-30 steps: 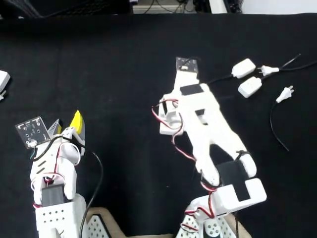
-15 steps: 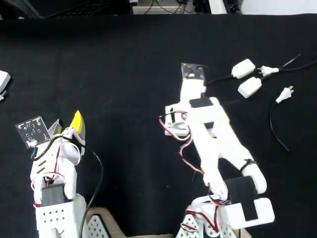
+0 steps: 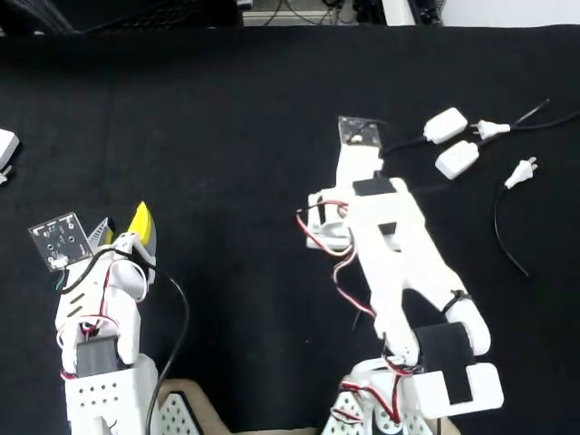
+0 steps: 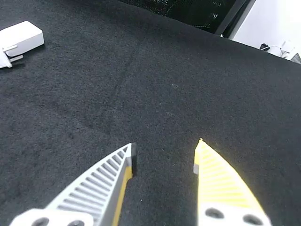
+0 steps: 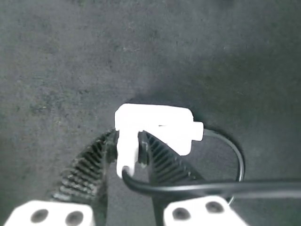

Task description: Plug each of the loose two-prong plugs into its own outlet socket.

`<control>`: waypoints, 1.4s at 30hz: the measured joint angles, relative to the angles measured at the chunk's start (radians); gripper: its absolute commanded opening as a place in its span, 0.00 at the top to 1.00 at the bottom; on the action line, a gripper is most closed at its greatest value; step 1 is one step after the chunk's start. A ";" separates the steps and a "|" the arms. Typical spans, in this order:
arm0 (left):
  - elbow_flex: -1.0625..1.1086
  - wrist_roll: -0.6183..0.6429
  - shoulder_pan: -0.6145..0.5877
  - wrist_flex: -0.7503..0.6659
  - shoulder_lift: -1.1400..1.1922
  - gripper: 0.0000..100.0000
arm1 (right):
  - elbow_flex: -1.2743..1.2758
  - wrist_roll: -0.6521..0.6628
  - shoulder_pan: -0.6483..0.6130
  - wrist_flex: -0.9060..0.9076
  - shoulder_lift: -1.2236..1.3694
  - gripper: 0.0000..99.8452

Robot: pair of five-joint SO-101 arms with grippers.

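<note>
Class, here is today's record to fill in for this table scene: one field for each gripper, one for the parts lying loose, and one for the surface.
left gripper: open, holding nothing, over bare tabletop
right gripper: shut on a white plug whose front meets a white socket block
loose plugs: first two-prong plug and second two-prong plug, lying on the table
free sockets: far socket block and near socket block, side by side next to the loose plugs
surface: black tabletop
</note>
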 measured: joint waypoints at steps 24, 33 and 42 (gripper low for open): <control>0.000 0.000 0.000 0.000 0.000 0.78 | 0.074 0.313 0.393 0.023 0.000 0.99; 0.000 0.000 0.000 0.000 0.000 0.78 | 0.074 0.334 0.405 0.026 0.000 0.98; 0.000 0.000 0.000 0.000 0.000 0.77 | 0.072 0.460 0.407 0.052 0.000 0.85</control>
